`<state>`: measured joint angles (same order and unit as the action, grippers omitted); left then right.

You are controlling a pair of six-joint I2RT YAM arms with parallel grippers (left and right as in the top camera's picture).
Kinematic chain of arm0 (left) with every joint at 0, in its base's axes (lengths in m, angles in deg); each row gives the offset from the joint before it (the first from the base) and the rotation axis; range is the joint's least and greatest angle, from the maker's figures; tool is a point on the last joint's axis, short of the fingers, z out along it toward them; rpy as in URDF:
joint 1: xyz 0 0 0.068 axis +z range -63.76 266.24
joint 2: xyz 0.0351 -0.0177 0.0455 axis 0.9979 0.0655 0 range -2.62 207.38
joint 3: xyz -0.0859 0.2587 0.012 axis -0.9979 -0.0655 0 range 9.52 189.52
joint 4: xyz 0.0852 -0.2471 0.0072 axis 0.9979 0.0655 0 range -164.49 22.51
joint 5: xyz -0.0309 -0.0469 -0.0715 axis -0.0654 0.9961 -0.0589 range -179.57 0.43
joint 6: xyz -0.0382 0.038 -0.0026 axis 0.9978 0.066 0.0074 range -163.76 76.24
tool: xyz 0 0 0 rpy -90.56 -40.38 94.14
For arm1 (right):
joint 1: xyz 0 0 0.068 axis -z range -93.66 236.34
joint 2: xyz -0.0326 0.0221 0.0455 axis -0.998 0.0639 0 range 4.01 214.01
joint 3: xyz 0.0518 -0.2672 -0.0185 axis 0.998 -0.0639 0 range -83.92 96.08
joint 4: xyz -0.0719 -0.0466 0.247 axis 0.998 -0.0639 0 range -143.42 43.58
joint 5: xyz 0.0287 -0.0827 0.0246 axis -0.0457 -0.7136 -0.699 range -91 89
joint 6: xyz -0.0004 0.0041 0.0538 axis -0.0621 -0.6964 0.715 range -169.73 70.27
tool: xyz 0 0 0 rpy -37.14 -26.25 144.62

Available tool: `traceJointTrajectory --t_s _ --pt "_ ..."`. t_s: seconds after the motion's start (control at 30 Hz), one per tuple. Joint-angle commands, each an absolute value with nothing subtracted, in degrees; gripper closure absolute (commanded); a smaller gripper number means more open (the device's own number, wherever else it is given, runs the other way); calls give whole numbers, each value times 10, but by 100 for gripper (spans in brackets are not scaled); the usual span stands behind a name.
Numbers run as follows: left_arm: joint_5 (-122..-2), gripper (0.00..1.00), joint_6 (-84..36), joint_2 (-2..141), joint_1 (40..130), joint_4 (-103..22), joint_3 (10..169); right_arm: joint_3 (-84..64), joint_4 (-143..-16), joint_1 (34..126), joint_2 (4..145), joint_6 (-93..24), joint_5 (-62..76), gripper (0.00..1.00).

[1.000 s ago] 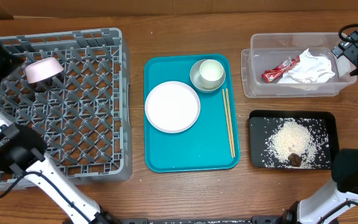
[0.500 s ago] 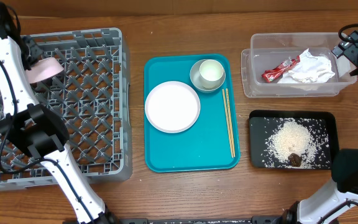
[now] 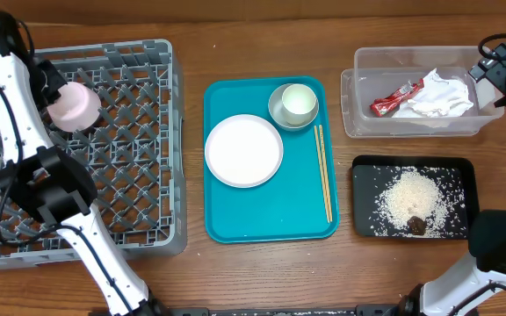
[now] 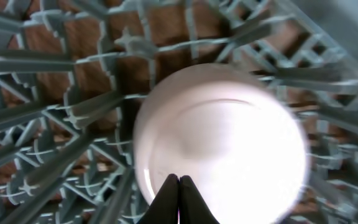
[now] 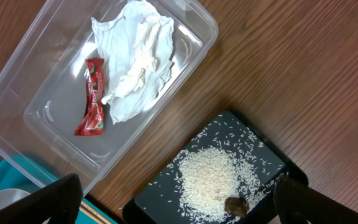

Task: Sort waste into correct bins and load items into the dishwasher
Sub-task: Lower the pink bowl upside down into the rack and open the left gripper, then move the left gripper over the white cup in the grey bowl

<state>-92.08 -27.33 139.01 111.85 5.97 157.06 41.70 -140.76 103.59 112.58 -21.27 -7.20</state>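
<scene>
A pale pink bowl (image 3: 75,105) sits round-on in the grey dish rack (image 3: 130,175) towards its far edge. My left gripper (image 4: 179,186) is shut, its tips pressed together against the bowl (image 4: 229,143); nothing shows between them. My right gripper (image 5: 179,205) is open and empty, high above the clear tub (image 3: 358,114), which holds the red wrapper (image 3: 395,96) and the white napkin (image 3: 442,96). The black tray (image 3: 363,219) holds the rice (image 3: 411,200) and the brown lump (image 3: 417,226). A white plate (image 3: 243,150), a cup (image 3: 299,102) in a bowl (image 3: 277,110), and chopsticks (image 3: 323,171) lie apart.
The plate, the cup in its bowl and the chopsticks lie on a teal tray (image 3: 271,219) in the middle of the wooden table. The left arm reaches over the rack's left side. The right arm hangs at the far right, by the tub's end.
The left arm swung in over the rack's far left. The pink bowl went from tilted on its side to round-on and shifted slightly right. The right arm has not moved.
</scene>
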Motion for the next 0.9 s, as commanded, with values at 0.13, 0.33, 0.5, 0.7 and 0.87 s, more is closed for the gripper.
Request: traceJointTrajectory --t_s 0.13,0.33,0.5,0.7,0.87 --pt "-708 96 -270 1265 1120 56 1577 428 -1406 1037 1114 -212 -74 0" --pt "-481 0 -271 1198 1119 128 1577 428 -1406 1037 1114 -212 -74 0" --pt "-280 0 -453 1184 1086 223 1570 428 -1406 1037 1114 -212 -74 0" --pt "-326 0 -447 1180 964 223 1567 428 -1406 1037 1114 -212 -74 0" --pt "-536 0 -389 1178 810 223 1567 428 -1406 1037 1114 -212 -74 0"
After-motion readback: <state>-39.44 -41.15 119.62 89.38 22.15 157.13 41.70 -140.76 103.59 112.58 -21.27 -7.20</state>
